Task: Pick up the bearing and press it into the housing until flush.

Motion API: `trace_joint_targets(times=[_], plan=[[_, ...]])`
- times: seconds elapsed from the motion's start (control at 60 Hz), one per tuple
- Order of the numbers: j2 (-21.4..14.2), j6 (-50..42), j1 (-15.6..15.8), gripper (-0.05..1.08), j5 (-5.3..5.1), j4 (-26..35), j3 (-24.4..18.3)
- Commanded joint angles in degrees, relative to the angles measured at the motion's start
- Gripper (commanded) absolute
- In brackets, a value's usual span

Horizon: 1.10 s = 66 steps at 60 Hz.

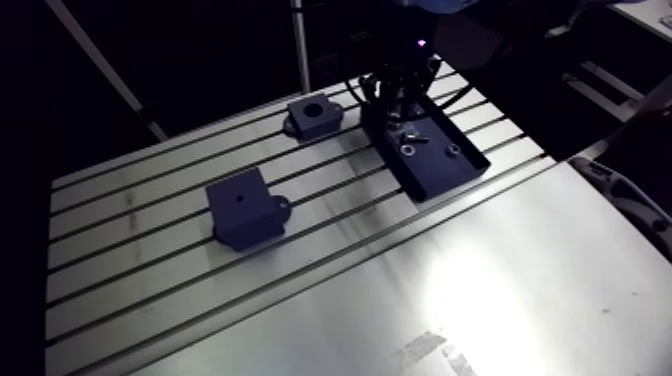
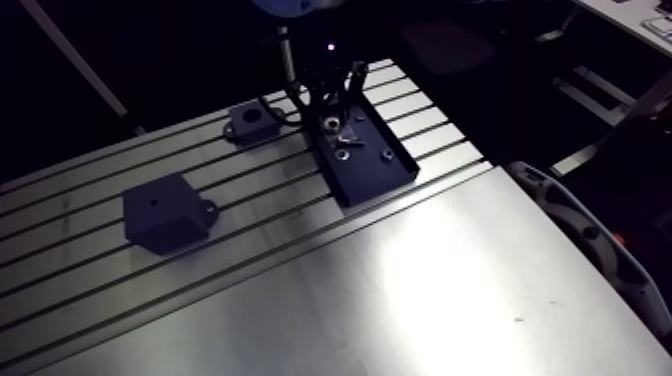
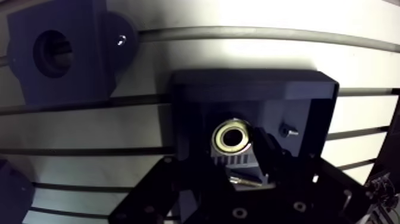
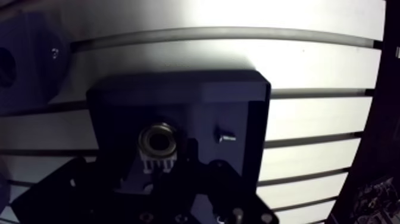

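The bearing (image 3: 232,137), a shiny metal ring with a dark centre, lies bore-up inside the far end of a black tray (image 3: 256,83). In the wrist view my gripper (image 3: 236,159) is right over it, with a ribbed grey pad just below the ring. The frames do not show whether it grips the ring. In the arm view the gripper (image 1: 405,100) hangs low in the tray's (image 1: 440,182) far end. The housing (image 1: 312,113), a dark block with a round bore, stands on the table to the tray's left and appears beside the tray in the wrist view (image 3: 56,53).
A second dark block (image 1: 243,207) with a small hole on top stands nearer the front left. Small metal parts (image 1: 410,145) and a screw (image 3: 288,129) lie in the tray. A smooth metal sheet (image 1: 480,290) covers the table's near part.
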State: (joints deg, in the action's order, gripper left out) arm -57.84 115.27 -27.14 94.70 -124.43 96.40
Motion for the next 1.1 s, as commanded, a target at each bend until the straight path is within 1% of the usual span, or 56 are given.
trace_joint_targets(times=[0.017,1.1], plan=[[0.1,0.0,0.0,0.50,0.00,0.0,0.0],[0.6,0.0,0.1,0.54,0.00,-0.1,-0.5]])
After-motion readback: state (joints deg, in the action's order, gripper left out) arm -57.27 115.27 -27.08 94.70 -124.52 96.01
